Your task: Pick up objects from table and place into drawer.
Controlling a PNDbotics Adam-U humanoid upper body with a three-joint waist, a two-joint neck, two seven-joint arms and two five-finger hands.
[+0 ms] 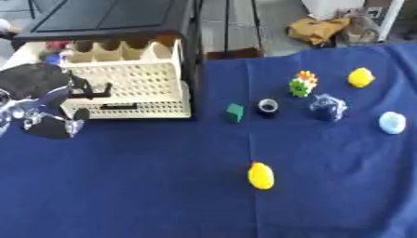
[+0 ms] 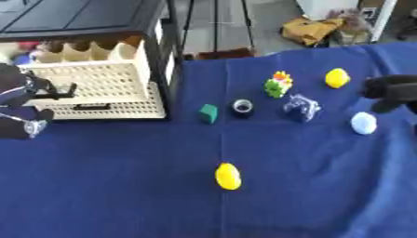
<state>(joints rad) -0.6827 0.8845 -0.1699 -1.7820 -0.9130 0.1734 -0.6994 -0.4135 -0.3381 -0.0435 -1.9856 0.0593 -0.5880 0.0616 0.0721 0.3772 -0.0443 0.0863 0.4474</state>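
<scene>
Over at nine o'clock the left hand [image 1: 45,109] hangs in front of the cream perforated drawer [image 1: 134,86], too blurred to tell its fingers. At three o'clock the right hand [image 2: 395,93], fingers curled, empty, hovers high up near the pale blue ball [image 2: 363,123]; the yellow lemon [image 2: 228,176] lies well apart at six.

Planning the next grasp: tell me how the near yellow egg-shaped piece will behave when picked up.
The yellow egg-shaped piece looks smooth and rounded, so it may roll if nudged and slip between fingers. It lies alone on the blue cloth, which probably damps rolling.
</scene>
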